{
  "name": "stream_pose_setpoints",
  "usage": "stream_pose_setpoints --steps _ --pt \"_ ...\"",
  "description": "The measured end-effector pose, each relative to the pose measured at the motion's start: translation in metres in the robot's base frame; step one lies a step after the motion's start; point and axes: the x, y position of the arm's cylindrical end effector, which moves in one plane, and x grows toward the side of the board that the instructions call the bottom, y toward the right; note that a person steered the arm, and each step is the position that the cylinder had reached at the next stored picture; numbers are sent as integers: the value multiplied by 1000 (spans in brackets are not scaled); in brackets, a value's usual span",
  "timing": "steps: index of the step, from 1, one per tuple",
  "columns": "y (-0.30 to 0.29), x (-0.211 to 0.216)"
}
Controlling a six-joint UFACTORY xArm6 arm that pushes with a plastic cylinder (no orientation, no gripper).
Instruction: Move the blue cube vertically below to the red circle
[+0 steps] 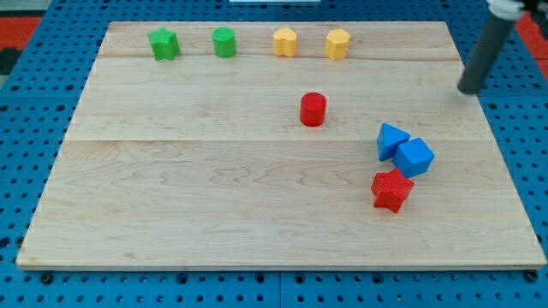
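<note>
The blue cube [414, 157] lies at the view's right, touching a second blue block [390, 139] on its upper left. The red circle [313, 109], a short red cylinder, stands near the board's middle, up and to the left of the cube. My tip [469, 89] is the lower end of the dark rod at the view's upper right. It is above and to the right of the blue cube, apart from all blocks.
A red star block [392, 190] lies just below the blue cube. Along the view's top stand a green star [163, 44], a green cylinder [224, 42], a yellow block [285, 42] and another yellow block [337, 44]. The wooden board [171, 197] rests on blue pegboard.
</note>
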Motion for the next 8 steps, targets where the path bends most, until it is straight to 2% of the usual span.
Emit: stream_pose_setpoints --steps 2,5,6,7,8 --pt "-28 85" --pt "-160 93" --pt "-155 95" --pt "-102 94" --pt "-110 109"
